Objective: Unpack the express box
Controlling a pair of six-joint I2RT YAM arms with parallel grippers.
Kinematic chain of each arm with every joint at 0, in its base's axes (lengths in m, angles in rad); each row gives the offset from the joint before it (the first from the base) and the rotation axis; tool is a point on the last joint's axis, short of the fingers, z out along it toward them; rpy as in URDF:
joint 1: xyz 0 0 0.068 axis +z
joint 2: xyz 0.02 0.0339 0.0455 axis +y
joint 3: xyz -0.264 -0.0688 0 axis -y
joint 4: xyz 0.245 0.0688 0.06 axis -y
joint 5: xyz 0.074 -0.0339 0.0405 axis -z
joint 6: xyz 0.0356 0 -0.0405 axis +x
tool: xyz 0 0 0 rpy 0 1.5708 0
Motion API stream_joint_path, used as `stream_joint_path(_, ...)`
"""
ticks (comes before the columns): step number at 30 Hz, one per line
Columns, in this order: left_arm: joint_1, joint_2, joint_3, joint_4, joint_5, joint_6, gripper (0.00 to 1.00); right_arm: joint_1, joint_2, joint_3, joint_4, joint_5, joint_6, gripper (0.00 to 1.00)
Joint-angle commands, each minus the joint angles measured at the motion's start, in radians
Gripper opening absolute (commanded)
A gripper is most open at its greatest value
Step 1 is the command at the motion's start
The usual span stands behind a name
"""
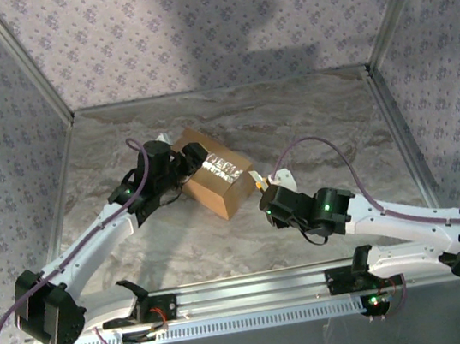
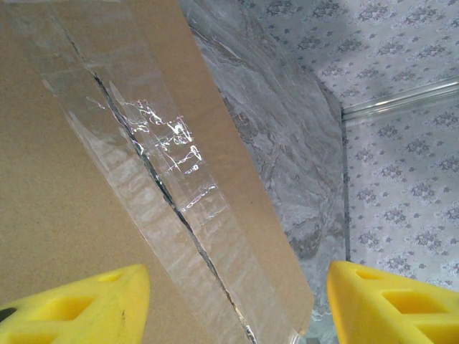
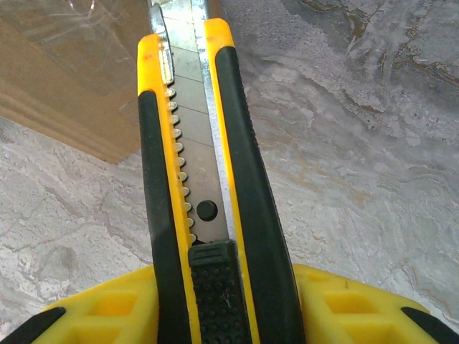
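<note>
As seen from the top view, the express box [image 1: 214,179] lies on the marbled table [image 1: 318,124] between the two grippers, taped face up. The left gripper [image 1: 184,163] is set at one end of the box. The right gripper [image 1: 264,191] is placed just off the opposite corner, with a utility knife [image 1: 256,180] carried ahead of its fingers.

In the left wrist view, the yellow fingers [image 2: 79,304] are seen spread wide. The cardboard top lies ahead of and between them, with one finger over the face and the other just past the box's edge, above the table. Whether either pad touches cardboard cannot be told. A dark line is seen running down the clear tape [image 2: 168,154] along the seam. It is judged to be a slit, though this is not certain.

In the right wrist view, the knife is pinched between the fingers [image 3: 344,308], with handle and blade pointing straight ahead. A corner of the box lies ahead and to the left of the blade, and whether the tip reaches it cannot be told.

The box is judged light and fairly stiff, yet its walls could be dented by a hard squeeze. The glossy tape is likely to be slippery under the pads. It is best held across two opposite side walls, low down and away from tape and flaps. Held that way, it would be kept from sliding on the smooth table while the flaps are lifted.
</note>
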Motion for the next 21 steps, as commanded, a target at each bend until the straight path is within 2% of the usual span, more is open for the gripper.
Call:
stream_joint_path(1, -0.008, -0.009, 0.007, 0.028, -0.001, -0.012, 0.66, -0.008, 0.006, -0.006, -0.002, 0.011, 0.015, 0.0)
stream_joint_path(21, -0.017, -0.007, 0.006, 0.034, -0.002, -0.022, 0.66, -0.015, 0.025, 0.013, 0.026, 0.002, -0.005, 0.0)
